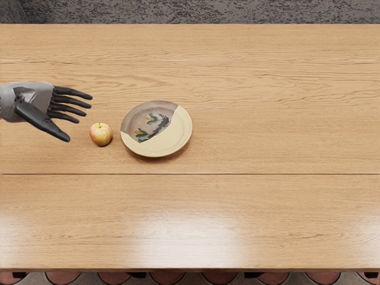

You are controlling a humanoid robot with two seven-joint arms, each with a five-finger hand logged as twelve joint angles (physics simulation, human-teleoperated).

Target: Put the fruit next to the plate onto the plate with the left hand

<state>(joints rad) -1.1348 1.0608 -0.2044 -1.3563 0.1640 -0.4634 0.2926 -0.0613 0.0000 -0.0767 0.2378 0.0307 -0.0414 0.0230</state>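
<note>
— Our left hand (50,110) hangs over the left end of the table (267,208), fingers (74,104) straight and spread, thumb held apart below them, gripping nothing. Which way is the apple from there?

— The apple (101,134) lies to the right of our fingertips and a little nearer the front edge, close by but not touching. This is the only hand we have in view; we see no right arm at all.

— And the plate?

— The plate (178,133) sits just beside the apple, on the side away from our hand, with a small gap between the two. So hand, apple and plate fall almost on one line running rightward.

— Any long axis we should line up with?

— None that we can tell. The apple is round and stands with its stem dimple up, yellow-green skin with a red blush. We judge that it could roll toward the plate if we nudge it before closing.
</note>
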